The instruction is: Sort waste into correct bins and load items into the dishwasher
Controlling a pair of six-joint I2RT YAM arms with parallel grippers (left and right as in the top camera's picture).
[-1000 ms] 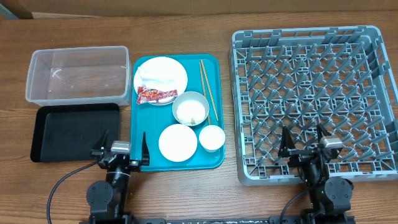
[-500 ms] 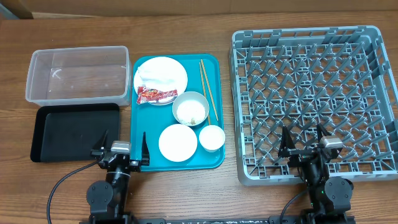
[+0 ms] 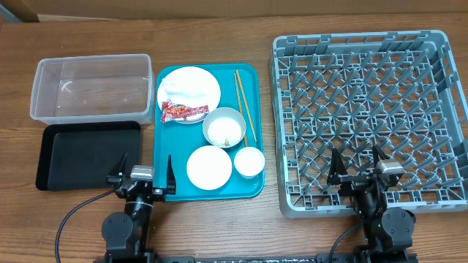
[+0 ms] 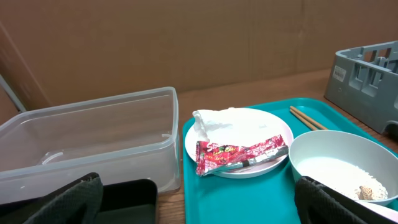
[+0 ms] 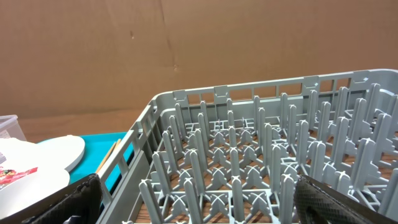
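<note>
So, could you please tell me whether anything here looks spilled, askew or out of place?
Nothing is spilled or damaged. The only untidy bit is the red snack wrapper, overhanging the white plate at its rim, onto the teal tray. The rice sits inside its bowl.

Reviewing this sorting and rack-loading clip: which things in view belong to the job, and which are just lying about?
Job: napkin, red wrapper, clear tub, black tray, plate, bowl with leftovers, second bowl, cup, chopsticks, dish rack.

Lying about: teal tray (only carries things), table.
</note>
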